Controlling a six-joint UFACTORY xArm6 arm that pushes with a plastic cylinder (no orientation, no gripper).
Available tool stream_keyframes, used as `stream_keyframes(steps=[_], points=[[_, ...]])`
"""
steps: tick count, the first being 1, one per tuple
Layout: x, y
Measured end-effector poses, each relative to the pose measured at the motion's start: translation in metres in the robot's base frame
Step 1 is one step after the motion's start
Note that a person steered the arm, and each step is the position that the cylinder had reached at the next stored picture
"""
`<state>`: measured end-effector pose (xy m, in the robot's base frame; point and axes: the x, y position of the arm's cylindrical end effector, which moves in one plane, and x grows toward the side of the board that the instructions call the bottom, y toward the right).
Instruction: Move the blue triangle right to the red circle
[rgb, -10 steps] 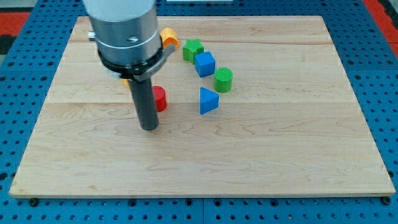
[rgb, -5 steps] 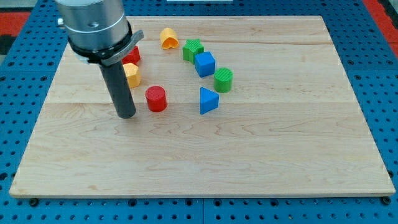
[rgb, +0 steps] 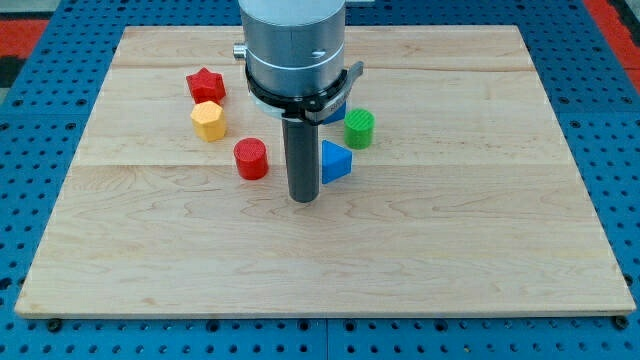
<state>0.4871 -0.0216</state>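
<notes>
my tip (rgb: 302, 198) beside blue triangle (rgb: 336, 162)

My tip (rgb: 302, 197) between red circle (rgb: 251, 159) at view's left and blue triangle (rgb: 335, 161) at right

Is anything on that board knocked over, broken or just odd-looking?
Nothing stands out. My tip rests on the board between the red circle and the blue triangle, close to the triangle. The red star, yellow block and green block sit intact; the arm hides some board behind it.
</notes>
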Motion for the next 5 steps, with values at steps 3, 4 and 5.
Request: stream_keyframes(steps=[3,4,5], points=[[-0.018,0.03],[-0.03,-0.012],[-0.031,-0.017]])
